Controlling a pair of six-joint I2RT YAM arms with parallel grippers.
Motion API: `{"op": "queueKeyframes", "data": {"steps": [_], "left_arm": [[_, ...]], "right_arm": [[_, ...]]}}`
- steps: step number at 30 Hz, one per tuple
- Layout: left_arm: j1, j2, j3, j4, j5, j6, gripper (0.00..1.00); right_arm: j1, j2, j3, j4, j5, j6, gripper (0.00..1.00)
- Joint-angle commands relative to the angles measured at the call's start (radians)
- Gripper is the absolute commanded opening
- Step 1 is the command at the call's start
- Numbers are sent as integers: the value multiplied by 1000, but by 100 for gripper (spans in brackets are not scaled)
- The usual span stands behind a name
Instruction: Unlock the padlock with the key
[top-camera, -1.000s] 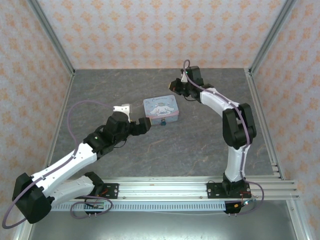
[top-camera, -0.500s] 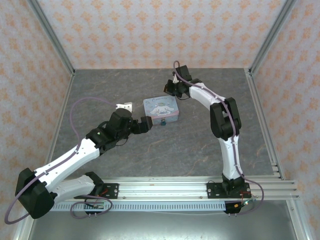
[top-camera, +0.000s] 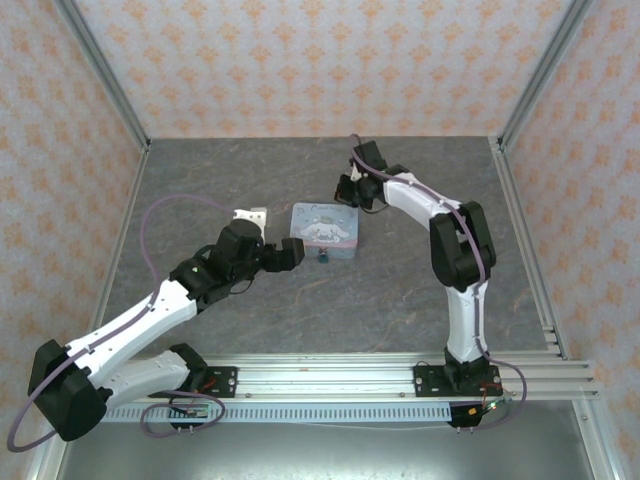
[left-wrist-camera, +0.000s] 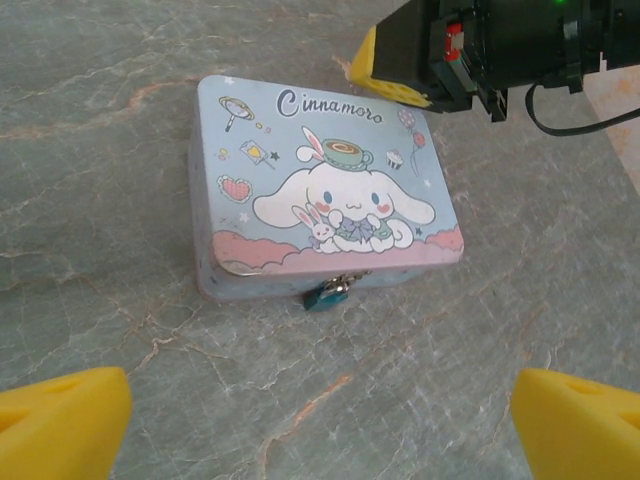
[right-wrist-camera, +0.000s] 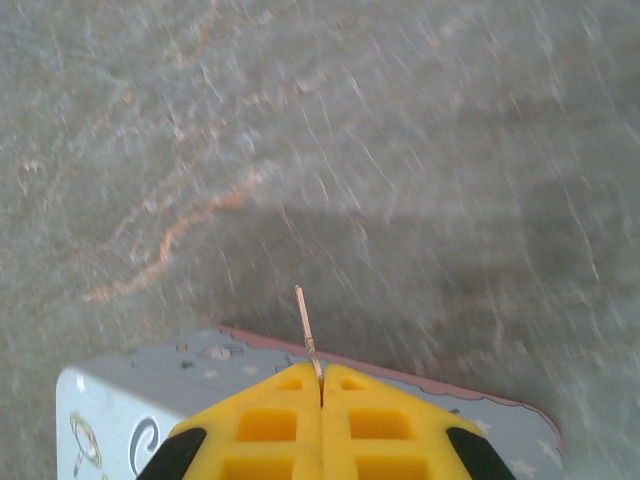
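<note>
The tiny teal padlock (left-wrist-camera: 328, 293) hangs at the near front face of the cartoon-printed tin (left-wrist-camera: 320, 190); from above, the padlock (top-camera: 324, 257) sits just below the tin (top-camera: 323, 224). My left gripper (left-wrist-camera: 320, 425) is open, its yellow fingertips (left-wrist-camera: 62, 420) wide apart and well short of the padlock, with nothing between them. From above, the left gripper (top-camera: 272, 236) stands just left of the tin. My right gripper (right-wrist-camera: 322, 385) is shut on the thin brass key (right-wrist-camera: 305, 322), whose blade sticks out past the tips. The right gripper (top-camera: 350, 190) hovers at the tin's far edge.
The grey marbled tabletop (top-camera: 400, 290) is ringed by patterned walls and a metal frame post (top-camera: 105, 80). The right arm's elbow (top-camera: 462, 250) rises to the right of the tin. A rail (top-camera: 330, 372) runs along the near edge.
The right gripper has come down to the tin's far edge, still holding the key. The tin has turned slightly. The left gripper has hardly moved.
</note>
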Motion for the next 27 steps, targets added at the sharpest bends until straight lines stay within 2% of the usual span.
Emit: {"op": "queueKeyframes", "data": {"steps": [1,6,12,17,19,22,27], "left_arm": [[-5,-18,-27,40,67,108,97],[-6,-9,-67,94,138,225,98],[-6,-5,-104,136,154,339,98],[-6,89,-99,119,191,389,94],[-7,139,-104,139,228,409,87],[-7,207,-120,202,267,414,83],[-7,302,-159,345,234,389,79]], "right_arm": [[17,-76,-131,-8,30,31,0],[23,-153,-243,69,37,43,0],[21,-274,-257,56,92,10,0],[16,-477,-343,42,190,-7,0],[14,-564,-402,58,172,8,0],[16,-693,-493,74,107,42,0],[30,-915,-643,75,79,102,0]]}}
